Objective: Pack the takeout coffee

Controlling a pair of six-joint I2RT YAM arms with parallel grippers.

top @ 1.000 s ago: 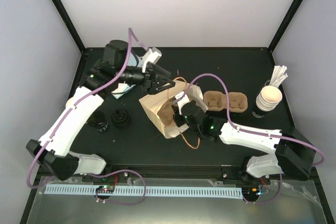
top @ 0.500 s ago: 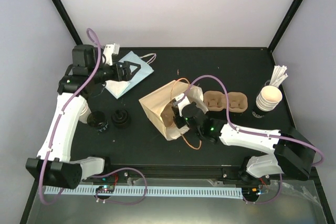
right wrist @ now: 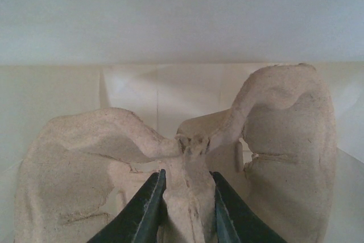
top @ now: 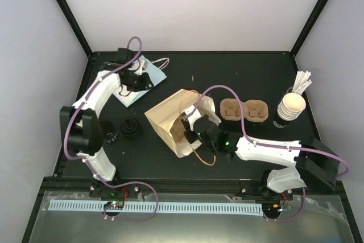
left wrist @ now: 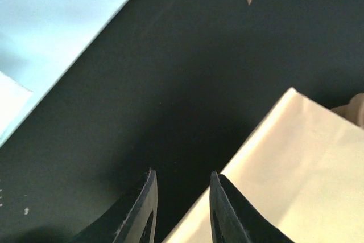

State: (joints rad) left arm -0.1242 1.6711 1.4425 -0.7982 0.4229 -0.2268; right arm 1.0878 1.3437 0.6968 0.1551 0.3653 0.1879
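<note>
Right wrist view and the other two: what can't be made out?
- Right wrist: the pulp carrier fills the lower part of the frame and hides part of the paper bag's inside.
- Top: the right fingers are hidden inside the paper bag, behind the wrist.
- Left wrist: the light blue item is cut off by the frame's corner.
- Single takeout cup: found in no view.

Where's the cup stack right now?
Top view: the cup stack stands near the right edge of the table, just right of the empty pulp carrier.
</note>
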